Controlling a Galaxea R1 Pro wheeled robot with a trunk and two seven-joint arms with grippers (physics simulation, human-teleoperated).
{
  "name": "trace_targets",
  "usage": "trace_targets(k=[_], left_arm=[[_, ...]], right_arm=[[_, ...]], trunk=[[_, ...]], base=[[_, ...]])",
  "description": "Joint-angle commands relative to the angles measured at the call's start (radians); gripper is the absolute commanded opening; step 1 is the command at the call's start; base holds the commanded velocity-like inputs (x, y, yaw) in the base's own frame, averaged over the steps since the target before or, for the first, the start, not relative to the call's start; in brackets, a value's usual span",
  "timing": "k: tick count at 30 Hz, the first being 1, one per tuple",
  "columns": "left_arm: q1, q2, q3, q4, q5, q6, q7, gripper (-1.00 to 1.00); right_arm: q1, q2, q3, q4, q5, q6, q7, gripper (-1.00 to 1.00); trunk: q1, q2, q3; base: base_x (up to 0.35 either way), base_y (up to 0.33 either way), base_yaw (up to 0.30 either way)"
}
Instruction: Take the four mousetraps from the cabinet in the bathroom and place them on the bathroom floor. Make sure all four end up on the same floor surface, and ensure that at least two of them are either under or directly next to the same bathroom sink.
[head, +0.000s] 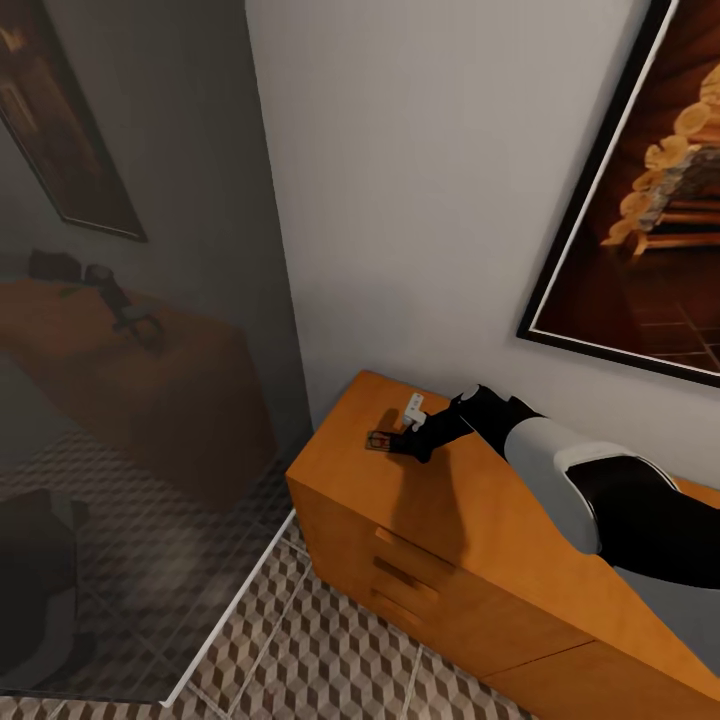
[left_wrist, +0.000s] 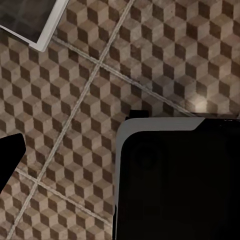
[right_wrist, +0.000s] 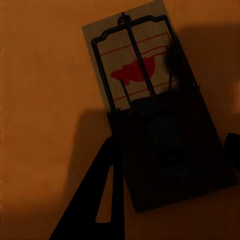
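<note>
A mousetrap (head: 379, 441) lies flat on top of the orange-brown cabinet (head: 480, 520), near its left end by the wall. My right gripper (head: 398, 446) reaches over the cabinet top and stands open, one finger on each side of the trap. In the right wrist view the mousetrap (right_wrist: 135, 75) shows its tan board, dark spring bars and red mark. Its near half lies in shadow between the fingers (right_wrist: 102, 200) of my right gripper (right_wrist: 170, 145), on the cabinet (right_wrist: 40, 100). My left gripper hangs over the bathroom floor (left_wrist: 75, 100). One finger (left_wrist: 10, 155) shows far to the side, holding nothing.
A glass shower wall (head: 130, 400) with a white base rail (head: 230, 600) stands left of the cabinet. A framed picture (head: 650, 200) hangs above it. The drawer handles (head: 410, 580) face the cube-patterned bathroom floor (head: 330, 650). My dark base (left_wrist: 175, 185) sits under the left arm.
</note>
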Motion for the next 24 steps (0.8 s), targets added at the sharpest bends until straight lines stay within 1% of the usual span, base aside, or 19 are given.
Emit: trace_targets(k=[1,4,7,10,13,15,18,20,24], left_arm=[[-0.002,0.0,-0.009,0.004,0.009,-0.007,0.001,1.0],[-0.002,0.0,-0.009,0.004,0.009,-0.007,0.001,1.0],[-0.002,-0.001,-0.009,0.004,0.009,-0.007,0.001,1.0],[-0.002,-0.001,-0.009,0.004,0.009,-0.007,0.001,1.0],[-0.001,0.0,-0.009,0.005,0.009,-0.007,0.001,1.0],[-0.001,0.0,-0.009,0.005,0.009,-0.007,0.001,1.0],[-0.002,-0.001,-0.009,0.005,0.009,-0.007,0.001,1.0],[-0.002,-0.001,-0.009,0.005,0.009,-0.007,0.0,1.0],[-0.002,-0.001,-0.009,0.006,0.009,-0.007,0.001,1.0]], right_arm=[[0.0,0.0,0.032,0.007,-0.006,0.012,0.005,-1.0],[0.0,0.002,0.03,0.003,-0.007,0.012,0.006,-1.0],[0.0,0.007,0.028,-0.027,-0.008,0.032,0.009,-1.0],[0.0,0.009,0.028,-0.109,-0.009,0.089,0.023,-1.0],[0.0,0.009,0.028,-0.19,-0.01,0.153,0.053,-1.0],[0.0,0.009,0.028,-0.231,-0.009,0.176,0.076,-1.0],[0.0,0.008,0.028,-0.275,-0.009,0.197,0.098,-1.0],[0.0,0.009,0.028,-0.298,-0.009,0.23,0.105,-1.0],[0.0,0.008,0.029,-0.315,-0.008,0.262,0.108,-1.0]], trunk=[[0.0,-0.001,-0.002],[0.0,-0.001,-0.002],[0.0,-0.001,-0.002],[0.0,-0.001,-0.002],[0.0,-0.001,-0.002],[0.0,-0.001,-0.002],[0.0,-0.001,-0.002],[0.0,-0.001,-0.002],[0.0,-0.001,-0.002]], base=[[0.0,0.0,0.0],[0.0,0.0,0.0],[0.0,0.0,0.0],[0.0,0.0,0.0],[0.0,0.0,0.0],[0.0,0.0,0.0],[0.0,0.0,0.0],[0.0,0.0,0.0],[0.0,0.0,0.0]])
